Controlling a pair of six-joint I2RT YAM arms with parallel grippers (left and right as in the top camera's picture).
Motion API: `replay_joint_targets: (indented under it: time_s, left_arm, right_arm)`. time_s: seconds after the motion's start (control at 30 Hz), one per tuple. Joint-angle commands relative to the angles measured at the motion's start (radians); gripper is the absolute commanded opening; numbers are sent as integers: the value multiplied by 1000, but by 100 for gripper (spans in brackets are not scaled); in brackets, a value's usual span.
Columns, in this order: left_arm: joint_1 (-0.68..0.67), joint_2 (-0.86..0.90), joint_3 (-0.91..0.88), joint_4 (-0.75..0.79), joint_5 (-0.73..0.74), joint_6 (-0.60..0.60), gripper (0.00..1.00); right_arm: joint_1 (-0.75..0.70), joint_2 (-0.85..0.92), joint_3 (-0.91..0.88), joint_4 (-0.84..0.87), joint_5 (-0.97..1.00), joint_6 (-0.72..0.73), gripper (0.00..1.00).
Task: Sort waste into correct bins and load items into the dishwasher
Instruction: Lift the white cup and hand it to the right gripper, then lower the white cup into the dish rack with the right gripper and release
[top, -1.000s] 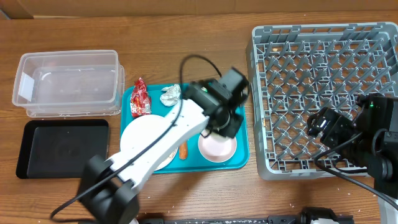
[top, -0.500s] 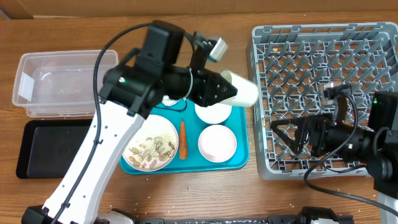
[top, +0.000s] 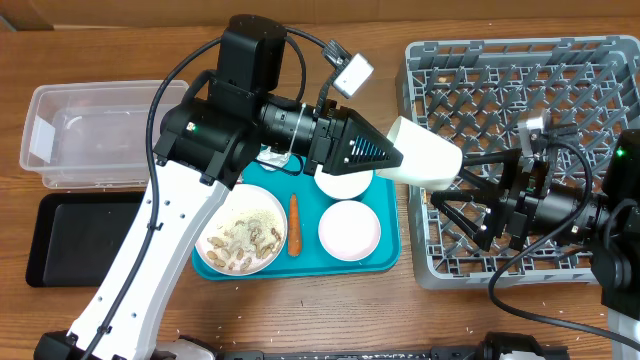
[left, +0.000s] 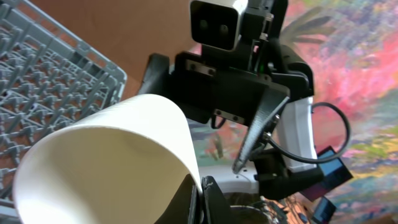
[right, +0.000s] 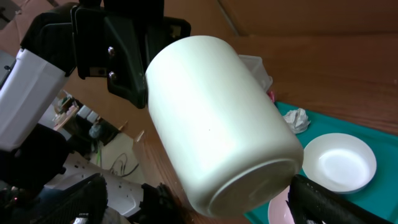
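Note:
My left gripper (top: 388, 156) is shut on the rim of the small white cup (top: 425, 165) and holds it on its side in the air, over the left edge of the grey dish rack (top: 520, 100). The left wrist view shows the jaws (left: 202, 200) pinching the cup wall (left: 106, 162). My right gripper (top: 470, 192) is open, a finger on each side of the cup's base (right: 217, 118). On the teal tray (top: 385, 262) lie two white bowls (top: 343, 182) (top: 349, 230), a carrot (top: 294, 225) and a plate with rice scraps (top: 240, 240). The paper ball (right: 297, 118) shows in the right wrist view. The red wrapper is mostly hidden.
The clear tub (top: 105, 135) stands at the far left and the black tray (top: 85, 240) lies in front of it. The left arm reaches across the teal tray. The right arm lies over the rack's front part.
My left gripper rose from the teal tray with the cup. My right gripper moved up to the cup's base.

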Motion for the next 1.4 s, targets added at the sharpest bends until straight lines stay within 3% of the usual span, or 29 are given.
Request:
replay_joint_targets:
  time_s: [0.0,0.2,0.43,0.5,0.53,0.57,0.63,0.67,0.87,1.2,1.37]
  left_arm:
    - [-6,-3,14,4,104,-14,4]
    - [-29,-3,14,31,103,-13,4]
    - [-47,-3,15,60,102,-14,4]
    - [-47,-3,14,64,99,-14,5]
    - [-47,-3,14,69,99,-14,21]
    - [-47,-3,14,75,98,-14,43]
    - [-46,-3,15,90,92,-14,68]
    - [-43,-3,14,101,92,-14,100]
    - [15,-3,14,105,96,-48,100]
    - [142,-4,15,96,185,-103,100]
    - [143,-5,14,90,147,-98,100]
  right_arm:
    - [-4,-2,24,21,-3,-6,92]
    - [-4,0,24,33,-79,-8,84]
    - [-4,-1,24,31,-79,-7,56]
    - [-4,-1,24,32,-79,-7,55]
    - [-4,-3,24,32,-78,-8,55]
    - [-4,-6,24,32,-68,-7,55]
    - [-4,-19,24,31,-13,-7,53]
    - [-4,-28,24,31,21,-2,52]
    - [-4,-72,64,-11,320,137,45]
    - [-4,-72,156,-266,1012,346,46]
    - [-4,-31,151,-429,1099,410,45]
